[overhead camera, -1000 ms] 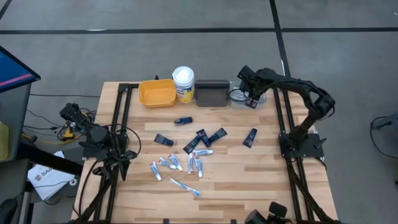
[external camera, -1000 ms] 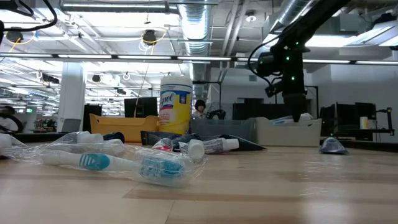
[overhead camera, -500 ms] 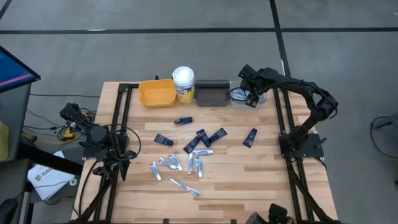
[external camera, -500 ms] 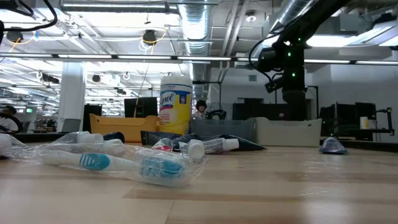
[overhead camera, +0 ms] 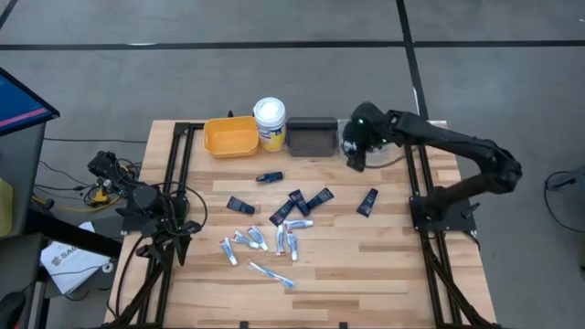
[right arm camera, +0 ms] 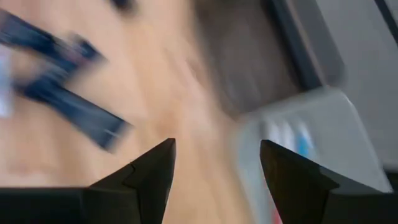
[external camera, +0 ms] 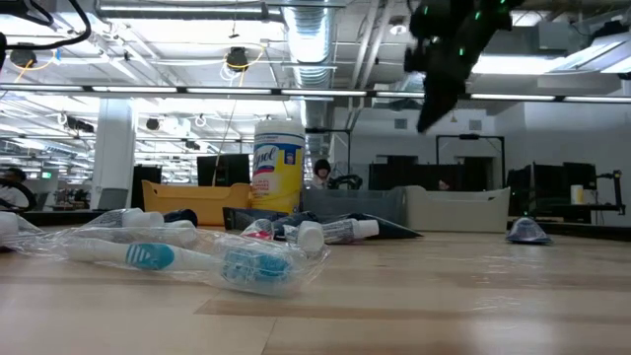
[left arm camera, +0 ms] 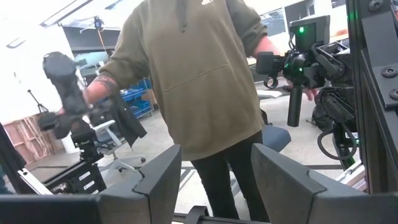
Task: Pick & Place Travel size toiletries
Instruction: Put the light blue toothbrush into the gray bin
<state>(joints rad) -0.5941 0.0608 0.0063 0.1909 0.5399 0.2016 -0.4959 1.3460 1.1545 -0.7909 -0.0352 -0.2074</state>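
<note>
Low view put a bagged toothbrush (external camera: 148, 256) nearest me, with more wrapped tubes (external camera: 325, 233) behind it on the wooden table (external camera: 444, 296). From above I saw the toiletries scattered mid-table: white tubes (overhead camera: 285, 239), navy mini tubes (overhead camera: 306, 201), and 1 navy tube (overhead camera: 367, 201) apart to the right. The left gripper (left arm camera: 214, 180) sat at the table's left edge, fingers parted and holding nothing, facing a person (left arm camera: 199, 81) in an olive hoodie. Farther back, the right gripper (overhead camera: 355, 153) hung beside the grey bin (overhead camera: 388, 146), its fingers (right arm camera: 143, 177) spread and empty. The yellow bin (overhead camera: 230, 135), tub (overhead camera: 270, 121) and dark bin (overhead camera: 312, 135) lined the far edge.
</note>
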